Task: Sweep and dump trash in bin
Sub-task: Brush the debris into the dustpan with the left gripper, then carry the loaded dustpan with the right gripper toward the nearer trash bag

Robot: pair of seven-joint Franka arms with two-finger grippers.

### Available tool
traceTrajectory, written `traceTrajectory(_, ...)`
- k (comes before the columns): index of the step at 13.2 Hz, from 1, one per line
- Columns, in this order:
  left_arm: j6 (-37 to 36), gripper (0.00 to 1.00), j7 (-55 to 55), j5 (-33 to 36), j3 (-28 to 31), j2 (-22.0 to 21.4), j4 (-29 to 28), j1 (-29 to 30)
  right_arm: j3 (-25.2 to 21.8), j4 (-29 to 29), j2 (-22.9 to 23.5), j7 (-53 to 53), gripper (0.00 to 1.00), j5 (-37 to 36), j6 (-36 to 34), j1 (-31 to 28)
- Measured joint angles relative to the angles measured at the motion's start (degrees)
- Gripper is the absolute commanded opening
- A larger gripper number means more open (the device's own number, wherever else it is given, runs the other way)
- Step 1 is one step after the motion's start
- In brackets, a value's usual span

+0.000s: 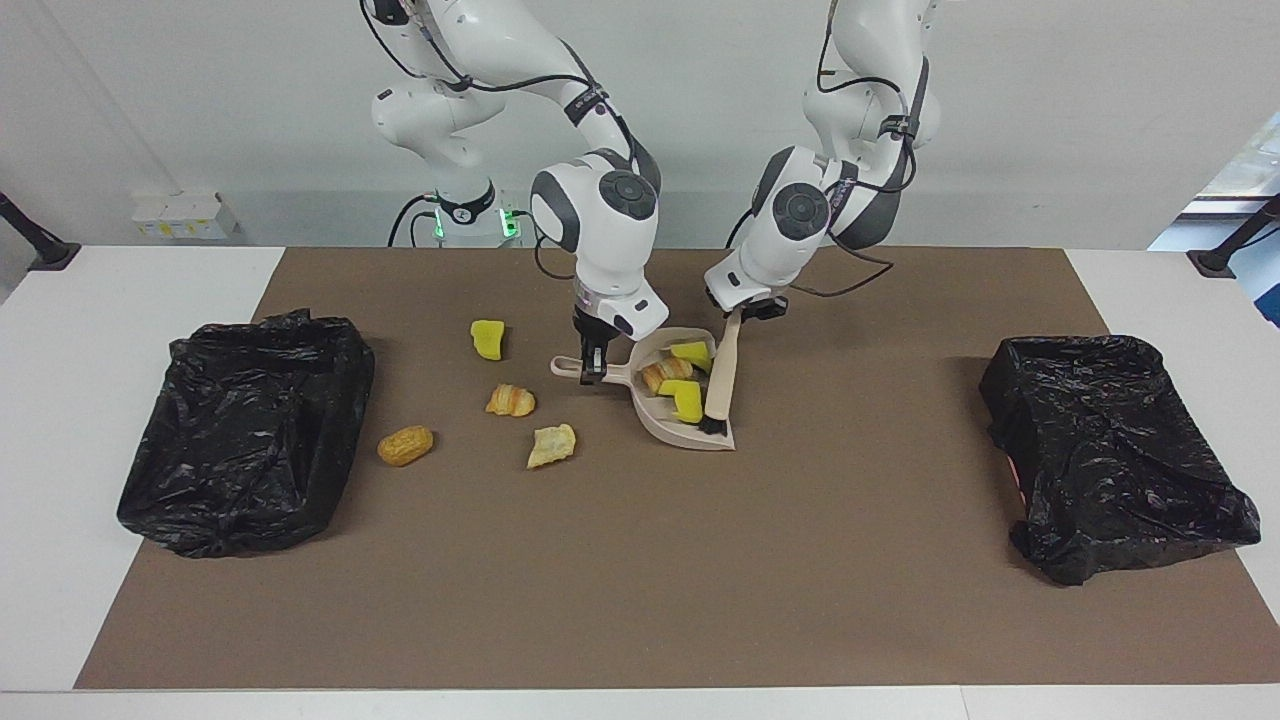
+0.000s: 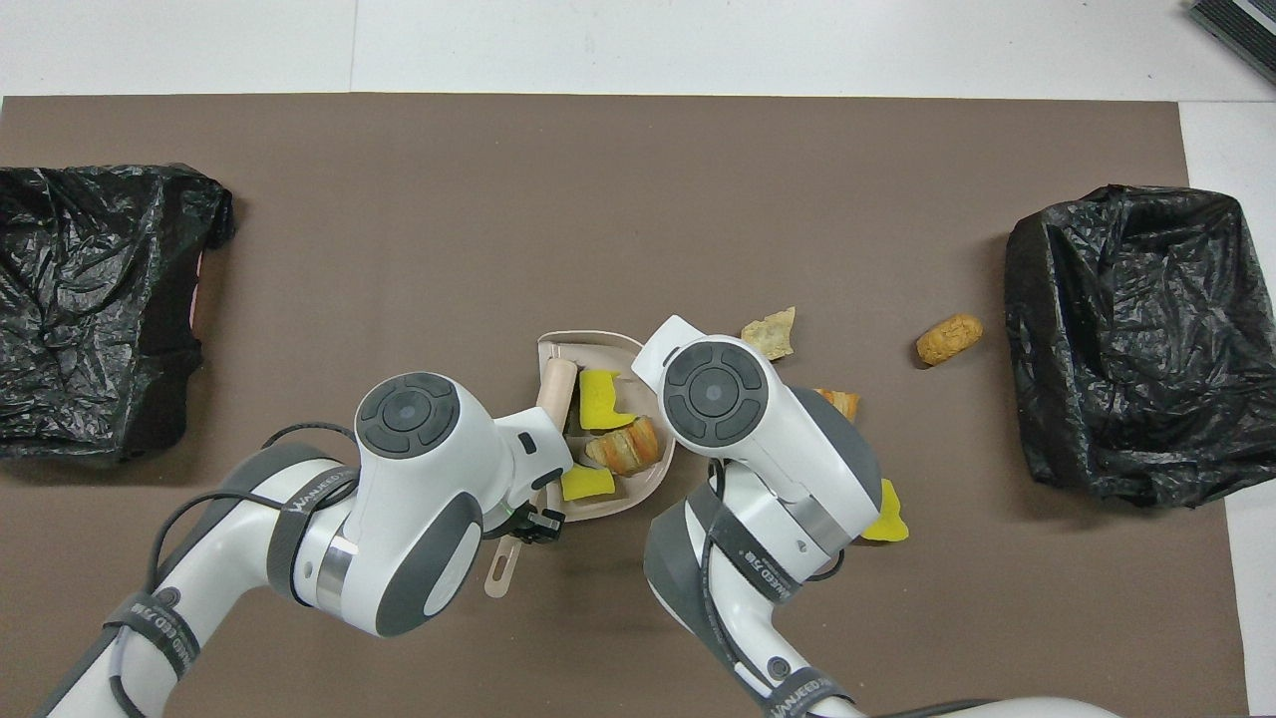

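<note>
My right gripper (image 1: 592, 368) is shut on the handle of the beige dustpan (image 1: 662, 430), which rests on the brown mat. My left gripper (image 1: 745, 310) is shut on the handle of the beige brush (image 1: 722, 375), whose black bristles stand in the pan's mouth. Inside the pan lie two yellow sponge chunks (image 2: 601, 397) (image 2: 586, 484) and a croissant piece (image 2: 626, 447). Loose trash lies toward the right arm's end: a yellow sponge (image 1: 488, 339), a croissant (image 1: 511, 401), a bread piece (image 1: 552, 445) and a bun (image 1: 405, 445). In the overhead view the right wrist hides its gripper.
A bin lined with a black bag (image 1: 245, 430) stands at the right arm's end of the mat. A second black-bagged bin (image 1: 1110, 450) stands at the left arm's end. The mat's edge farthest from the robots borders white table.
</note>
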Motion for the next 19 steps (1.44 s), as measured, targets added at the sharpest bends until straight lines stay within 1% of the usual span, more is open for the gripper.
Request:
traceTrajectory(1, -0.82, 0.0, -0.31, -0.07, 0.11, -0.02, 0.96, -0.06, 0.0, 0.0, 0.04, 0.0, 0.0, 0.0, 0.01, -0.01)
traceTrajectory(3, -4.77, 0.0, -2.07, -0.13, 0.83, -0.42, 3.86, 0.18, -0.02, 0.0, 0.08, 0.0, 0.0, 0.0, 0.04, -0.02)
traceTrajectory(5, -8.2, 0.0, -7.12, 0.2, 1.19, -1.98, 5.97, 0.38, -0.02, 0.0, 0.11, 0.0, 0.0, 0.0, 0.05, -0.04)
traceTrajectory(8, -11.8, 0.0, -16.13, 3.08, 0.76, -5.06, 5.83, 0.14, -0.01, 0.08, 0.14, 0.0, 0.0, 0.0, 0.05, -0.33)
traceTrajectory(10, -12.64, 0.0, -20.54, 3.86, 0.33, -6.64, 4.22, -0.7, -0.07, 0.47, -0.18, -0.41, 0.0, 0.0, -0.07, -1.81)
traceTrajectory(13, -11.94, 0.0, -25.97, 4.64, -0.11, -9.51, -0.32, -4.31, -0.19, 1.61, -2.38, -6.33, 0.0, 0.0, -2.2, -6.38)
traceTrajectory(16, -8.23, 0.0, -33.64, 4.72, -0.47, -13.1, -4.73, -11.06, -0.33, 5.28, -4.64, -16.57, 0.0, 0.02, -7.85, -12.9)
traceTrajectory(19, -5.78, 0.0, -37.98, 4.72, -0.81, -14.08, -6.66, -16.56, -0.53, 8.39, -5.33, -25.55, 0.0, 0.04, -10.85, -19.42)
